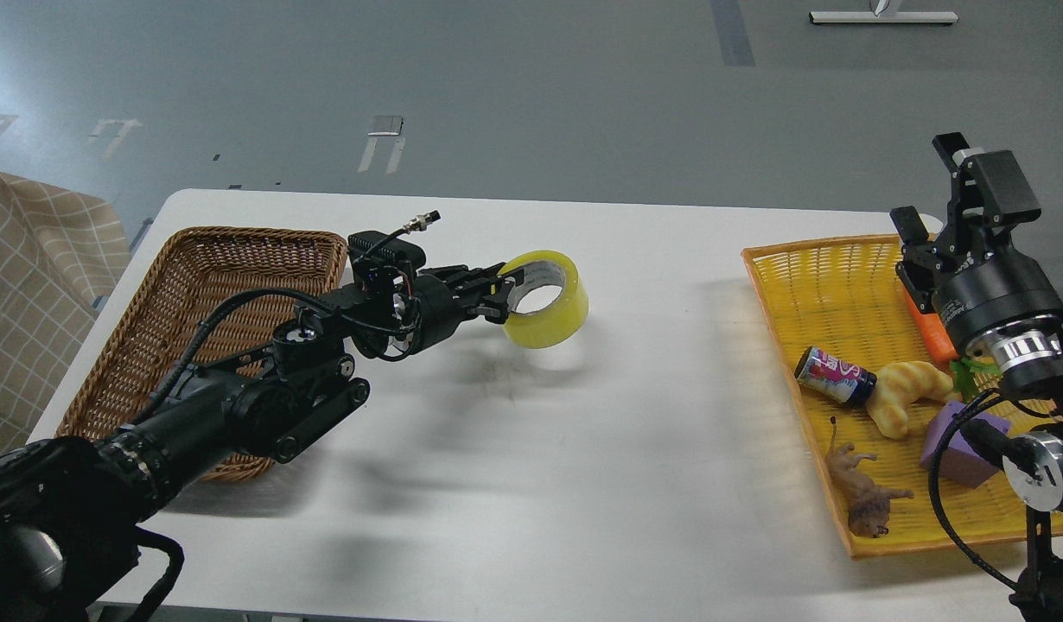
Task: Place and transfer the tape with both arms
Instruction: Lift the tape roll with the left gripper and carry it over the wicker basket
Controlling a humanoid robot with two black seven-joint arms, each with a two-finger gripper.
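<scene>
The yellow tape is a thick translucent roll with a grey core, held tilted in the air above the white table, left of centre. My left gripper is shut on the roll's left wall, one finger inside the core and one outside. A shadow lies on the table below the roll. My right gripper is open and empty, raised over the far right corner of the yellow basket, far from the tape.
An empty brown wicker basket lies at the left, just behind my left arm. The yellow basket holds a carrot, a small can, a croissant, a purple cube and a toy lion.
</scene>
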